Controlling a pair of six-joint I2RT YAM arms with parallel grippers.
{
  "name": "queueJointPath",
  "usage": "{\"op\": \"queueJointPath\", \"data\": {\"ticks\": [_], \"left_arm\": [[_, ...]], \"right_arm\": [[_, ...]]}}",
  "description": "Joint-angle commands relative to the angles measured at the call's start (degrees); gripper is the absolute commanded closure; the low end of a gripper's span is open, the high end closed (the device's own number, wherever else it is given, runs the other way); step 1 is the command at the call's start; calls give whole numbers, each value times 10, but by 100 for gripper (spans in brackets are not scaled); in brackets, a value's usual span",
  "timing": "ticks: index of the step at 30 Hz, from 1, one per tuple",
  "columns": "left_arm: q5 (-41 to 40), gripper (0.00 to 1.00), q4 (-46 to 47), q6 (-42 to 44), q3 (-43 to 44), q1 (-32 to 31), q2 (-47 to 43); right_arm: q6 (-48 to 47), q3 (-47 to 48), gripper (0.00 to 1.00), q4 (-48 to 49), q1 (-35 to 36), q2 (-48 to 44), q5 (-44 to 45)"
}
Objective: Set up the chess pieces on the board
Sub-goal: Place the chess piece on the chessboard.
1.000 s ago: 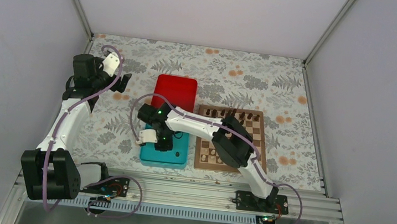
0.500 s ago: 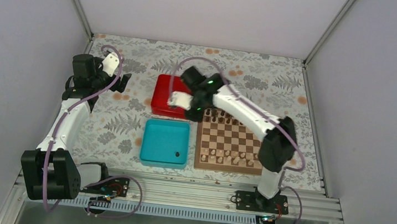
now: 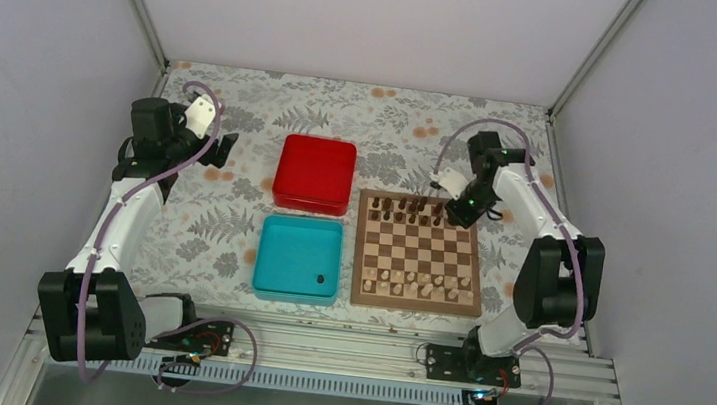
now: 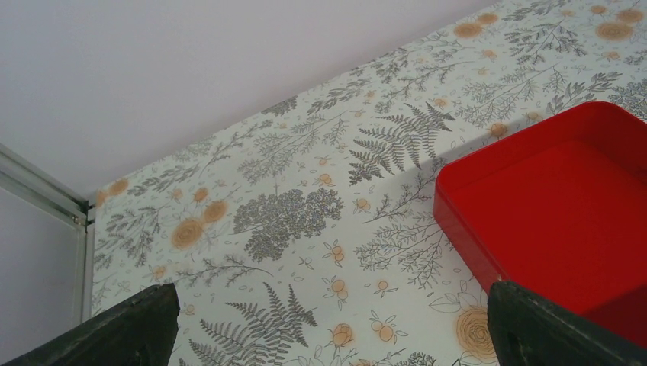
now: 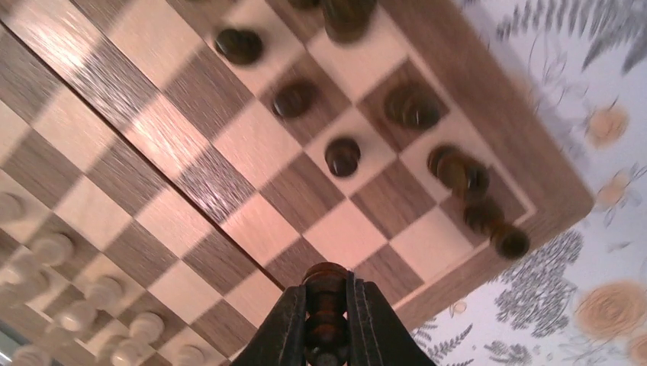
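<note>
right gripper (image 5: 326, 299): We see its two fingers (image 5: 288, 324) pressed close together. They pinch one dark piece between them.
held piece (image 5: 326, 276): It is dark brown with a round top. It sits tight in the right gripper. It is above a light square at the edge of the board, near a corner. Its bottom does not touch the wood.
board (image 3: 419, 254): It lies flat on the table, just right of the teal tray. The right arm reaches over its far right corner.
dark chess pieces (image 3: 414, 208): They stand in rows along the far side of the board. From the right wrist view some look blurry, so we cannot name each kind.
lone dark piece (image 3: 320, 280): One small dark thing lies in the teal tray, in the near corner by the board. It is too small for us to tell its kind.
pale chess pieces (image 3: 413, 285): They stand in rows along the near side of the board.
left gripper (image 4: 329, 305): Its fingers are spread wide apart with nothing between them. It hangs over the flower cloth, left of the red box and well away from the board.
red box (image 3: 314, 173): It sits just behind the teal tray.
teal tray (image 3: 289, 251): It sits between the red box and the near edge of the table.
flower cloth (image 3: 382, 130): It covers the table under all of these things.
</note>
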Motion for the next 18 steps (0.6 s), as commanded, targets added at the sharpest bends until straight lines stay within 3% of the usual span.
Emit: {"op": "queueJointPath", "data": {"ticks": [1,18], "left_arm": [[12,0,3,4,1,3,-4],[11,0,3,4,1,3,-4]], "right_arm": [[-38,-39,90,32,-38,5,-3],[-33,-25,89,88,-55,89,-5]]}}
